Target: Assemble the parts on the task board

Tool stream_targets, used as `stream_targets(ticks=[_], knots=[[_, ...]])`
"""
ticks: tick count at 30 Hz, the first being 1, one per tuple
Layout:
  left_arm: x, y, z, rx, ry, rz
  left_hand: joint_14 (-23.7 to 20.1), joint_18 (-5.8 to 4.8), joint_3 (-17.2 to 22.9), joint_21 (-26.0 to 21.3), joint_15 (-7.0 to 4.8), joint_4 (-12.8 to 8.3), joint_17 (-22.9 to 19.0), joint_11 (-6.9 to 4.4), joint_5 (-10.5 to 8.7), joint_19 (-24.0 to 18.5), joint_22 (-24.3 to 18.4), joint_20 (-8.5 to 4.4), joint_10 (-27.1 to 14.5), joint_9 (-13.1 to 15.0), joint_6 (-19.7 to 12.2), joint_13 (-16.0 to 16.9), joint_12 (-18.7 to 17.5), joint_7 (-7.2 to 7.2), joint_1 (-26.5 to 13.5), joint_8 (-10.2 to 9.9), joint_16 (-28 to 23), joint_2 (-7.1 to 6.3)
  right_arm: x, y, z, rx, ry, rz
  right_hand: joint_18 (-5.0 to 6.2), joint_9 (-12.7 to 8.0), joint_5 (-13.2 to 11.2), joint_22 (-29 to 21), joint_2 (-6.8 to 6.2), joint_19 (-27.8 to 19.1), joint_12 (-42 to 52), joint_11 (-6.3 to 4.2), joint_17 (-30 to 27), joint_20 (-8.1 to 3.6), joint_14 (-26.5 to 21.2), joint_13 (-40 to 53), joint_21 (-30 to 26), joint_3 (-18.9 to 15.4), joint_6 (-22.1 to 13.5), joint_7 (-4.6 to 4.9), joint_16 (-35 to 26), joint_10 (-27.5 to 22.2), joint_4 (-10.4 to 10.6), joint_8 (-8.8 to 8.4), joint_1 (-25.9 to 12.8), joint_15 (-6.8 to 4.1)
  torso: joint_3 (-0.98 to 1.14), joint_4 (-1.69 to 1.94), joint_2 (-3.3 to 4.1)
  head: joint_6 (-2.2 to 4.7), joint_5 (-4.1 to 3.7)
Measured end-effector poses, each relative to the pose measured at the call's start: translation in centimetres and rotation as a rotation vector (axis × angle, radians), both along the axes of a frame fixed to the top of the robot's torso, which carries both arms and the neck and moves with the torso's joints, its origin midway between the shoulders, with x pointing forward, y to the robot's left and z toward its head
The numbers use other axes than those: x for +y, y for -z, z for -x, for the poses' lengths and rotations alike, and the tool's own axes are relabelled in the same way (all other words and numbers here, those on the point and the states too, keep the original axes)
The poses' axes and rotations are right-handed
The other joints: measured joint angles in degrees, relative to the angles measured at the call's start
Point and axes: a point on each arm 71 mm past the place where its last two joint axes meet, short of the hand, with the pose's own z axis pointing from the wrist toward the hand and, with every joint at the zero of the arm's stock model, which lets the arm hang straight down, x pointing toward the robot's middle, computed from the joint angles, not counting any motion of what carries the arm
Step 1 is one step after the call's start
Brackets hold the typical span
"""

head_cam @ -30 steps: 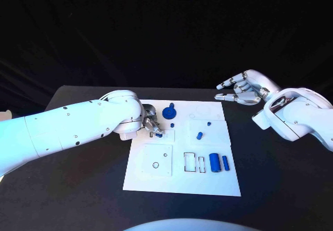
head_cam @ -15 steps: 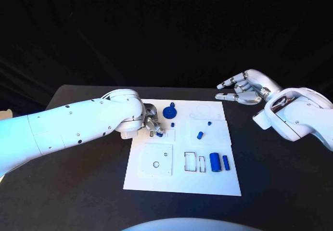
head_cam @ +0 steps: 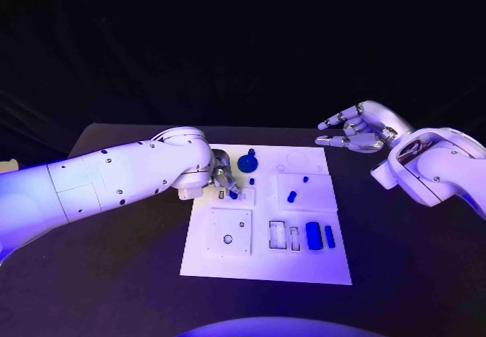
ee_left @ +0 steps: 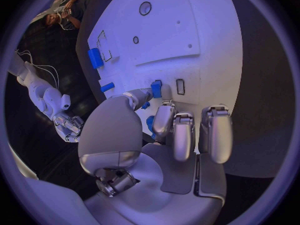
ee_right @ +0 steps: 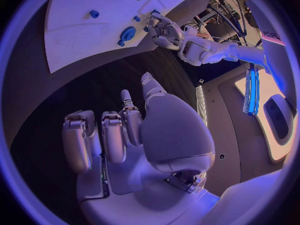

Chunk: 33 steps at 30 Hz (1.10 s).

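You look steeply down from the head onto the task board [head_cam: 265, 267], while each wrist camera peers close over its own palm, both catching that same board [ee_left: 206, 50] [ee_right: 81, 20] obliquely.

The board [head_cam: 265, 263] in the middle of the frame looks like matt white plastic, smooth, with shallow cut-outs. The small blue pieces [head_cam: 314, 236] on it are smooth plastic with a slight sheen. Each robot hand [head_cam: 225, 180] [head_cam: 355, 130] is silvery metal, satin to glossy. The arm shells [head_cam: 101, 186] are glossy white plastic. The bench [head_cam: 405, 260] is matt black.
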Motion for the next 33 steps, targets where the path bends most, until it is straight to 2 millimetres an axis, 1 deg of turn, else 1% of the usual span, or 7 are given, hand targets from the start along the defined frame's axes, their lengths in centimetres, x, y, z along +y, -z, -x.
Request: stream_targets(ticks=[5,8,9,14,18,30,33], knots=[[-0.07,0.02,-0.13,0.004,0.0,-0.003,0.0,0.0,-0.22,0.24,-0.01,-0.27,0.0,-0.3,0.0,-0.11,0.0,-0.11,0.31,-0.16,0.61,0.57,0.66,-0.25,-0.55,-0.21,0.0,0.2,0.04,-0.01,0.02,0.0,-0.001,0.0,0.0,0.0,0.0,0.0,0.0,0.0,0.0,0.0,0.0,0.0,0.0,0.0,0.0,0.0,0.0,0.0,0.0,0.0,0.0,0.0,0.0,0.0,0.0,0.01,-0.01,-0.05,-0.18],[-0.11,0.02,-0.17,0.005,0.001,-0.005,-0.01,-0.04,0.34,0.61,-0.01,-1.2,0.0,-0.51,-0.02,-0.19,0.0,-0.22,0.71,-0.33,0.72,1.37,1.4,-0.34,-1.59,-0.5,0.0,0.36,0.05,-0.01,0.01,0.0,-0.001,0.0,0.0,-0.01,0.0,-0.01,0.0,0.0,0.0,0.0,0.0,0.0,0.0,0.0,0.0,0.0,0.0,0.0,0.0,0.0,0.0,0.0,0.0,0.0,0.0,0.02,-0.02,-0.1,-0.26],[-0.1,0.03,-0.19,0.006,0.001,-0.005,0.0,-0.59,0.52,0.61,-0.01,-1.46,0.0,-0.63,-0.02,-0.07,0.0,-0.33,0.83,-0.41,0.92,1.63,1.58,-0.53,-1.88,-0.65,0.0,0.07,0.05,-0.01,0.01,0.0,-0.001,0.0,0.0,-0.01,0.0,-0.01,0.0,0.0,0.0,0.0,-0.01,0.0,0.0,0.0,0.0,0.0,0.0,0.0,0.0,0.0,0.0,0.0,0.0,0.0,-0.02,0.02,-0.02,-0.1,-0.3],[-0.11,0.03,-0.24,0.006,0.0,-0.007,0.18,-0.93,0.7,0.84,-0.2,-2.12,-0.01,-0.53,-0.02,0.0,0.0,-0.41,1.14,-0.75,1.63,2.38,1.98,-0.64,-3.15,-1.17,0.0,-0.02,0.04,-0.01,0.01,0.0,-0.001,0.0,0.0,-0.01,0.0,-0.01,0.0,0.0,0.0,0.0,-0.01,0.0,0.0,0.0,0.0,0.0,0.0,0.0,0.0,0.0,0.0,0.0,0.0,0.0,-0.04,0.05,-0.03,-0.14,-0.35],[-0.11,0.09,-0.27,0.007,-0.001,-0.008,-0.01,-0.93,-1.24,0.84,-0.41,-1.33,-0.01,-0.73,-0.02,0.0,0.0,-0.41,1.32,-1.06,2.98,2.89,2.41,-1.38,-4.37,-1.76,0.0,-0.01,0.04,-0.01,0.0,0.0,-0.001,0.0,0.0,-0.01,0.0,-0.01,0.0,0.0,0.0,0.0,-0.01,0.0,0.0,0.0,0.0,0.0,0.0,0.0,0.0,0.0,0.0,0.0,0.0,0.0,-0.03,0.05,-0.03,-0.21,-0.35],[-0.07,0.26,-0.35,0.007,-0.007,-0.009,-0.01,-0.93,-5.5,1.12,-0.41,0.88,-0.02,-0.92,0.02,0.0,0.0,-0.41,1.93,-0.85,4.81,3.86,2.87,-1.79,-6.69,-1.84,0.0,0.04,0.06,0.0,0.01,0.001,-0.002,0.0,0.0,-0.02,0.24,-0.02,0.0,0.0,0.0,0.0,-0.02,0.0,0.0,0.0,0.0,-0.16,0.0,0.0,0.0,0.0,0.16,0.0,0.0,0.0,-0.06,0.12,-0.02,-0.37,-0.42],[-0.08,0.28,-0.36,0.007,-0.007,-0.009,-0.01,-0.94,-7.47,1.34,-0.41,1.61,-0.02,-1.13,0.02,-0.21,0.0,-0.61,2.14,-0.65,4.89,4.08,2.87,-1.87,-6.81,-1.83,0.0,-0.08,0.05,0.0,0.02,0.001,-0.002,0.0,0.0,-0.02,0.23,-0.02,0.0,0.0,0.0,0.0,-0.02,0.0,0.0,0.0,0.0,-0.16,0.0,0.0,0.0,0.0,0.16,0.0,0.0,0.0,-0.04,0.12,-0.02,-0.39,-0.42]])
